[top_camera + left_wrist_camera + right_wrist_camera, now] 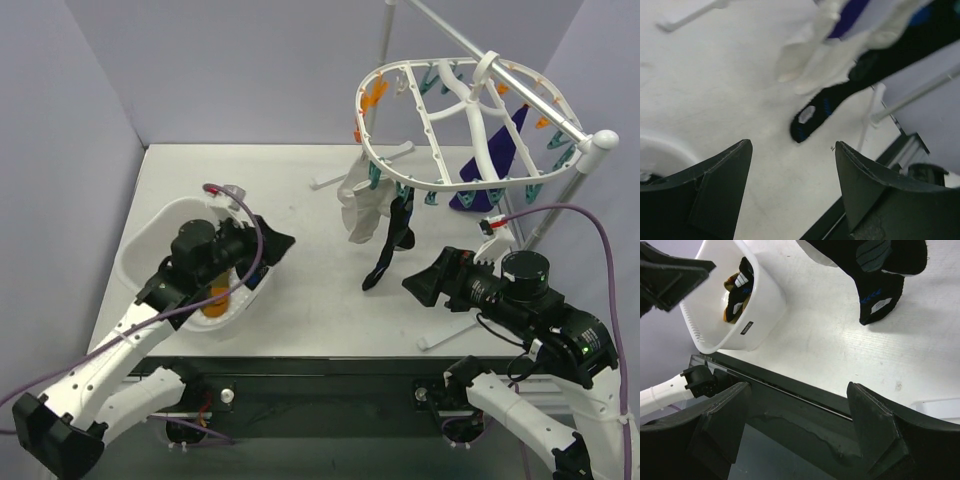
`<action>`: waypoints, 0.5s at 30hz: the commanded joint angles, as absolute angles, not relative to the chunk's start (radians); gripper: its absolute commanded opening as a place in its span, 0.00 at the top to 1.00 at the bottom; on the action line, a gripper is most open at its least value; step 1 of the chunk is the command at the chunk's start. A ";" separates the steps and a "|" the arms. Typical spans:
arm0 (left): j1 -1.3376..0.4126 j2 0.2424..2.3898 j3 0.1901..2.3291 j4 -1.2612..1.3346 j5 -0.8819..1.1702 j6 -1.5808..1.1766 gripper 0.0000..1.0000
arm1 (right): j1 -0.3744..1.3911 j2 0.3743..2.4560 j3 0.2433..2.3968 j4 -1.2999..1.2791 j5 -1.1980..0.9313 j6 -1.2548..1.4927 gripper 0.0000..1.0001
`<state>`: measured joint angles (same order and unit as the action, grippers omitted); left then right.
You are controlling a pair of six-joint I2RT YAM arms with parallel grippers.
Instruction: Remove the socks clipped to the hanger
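Observation:
The white oval hanger point(470, 110) with teal and orange clips hangs at the upper right. A white sock point(360, 212), a black sock point(388, 252) with white print and a dark purple sock point(497, 160) hang clipped to it. My left gripper point(278, 243) is open and empty, just right of the tub, pointing at the hanging socks. The left wrist view shows the black sock point(815, 112) and white sock point(810, 65) ahead of the open gripper point(792, 165). My right gripper point(417, 285) is open and empty, low and left of the black sock point(880, 287), in its wrist view point(797, 410).
A white perforated tub point(150, 235) stands at the left with an orange sock point(215, 302) in it. The right wrist view shows the tub point(765, 305) holding black and orange-brown socks point(737, 290). The hanger's metal stand point(520, 75) and white feet point(345, 172) stand at the back right.

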<state>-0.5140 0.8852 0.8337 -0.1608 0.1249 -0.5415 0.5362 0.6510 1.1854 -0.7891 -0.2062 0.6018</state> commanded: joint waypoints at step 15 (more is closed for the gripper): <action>-1.094 1.282 0.971 0.410 0.020 -0.315 0.13 | 0.535 0.617 1.220 -0.782 -0.124 0.588 0.22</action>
<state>-1.0744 1.2556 0.8639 0.2520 0.0559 -0.3573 0.5362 0.6353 1.1896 -0.7895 -0.1753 0.6018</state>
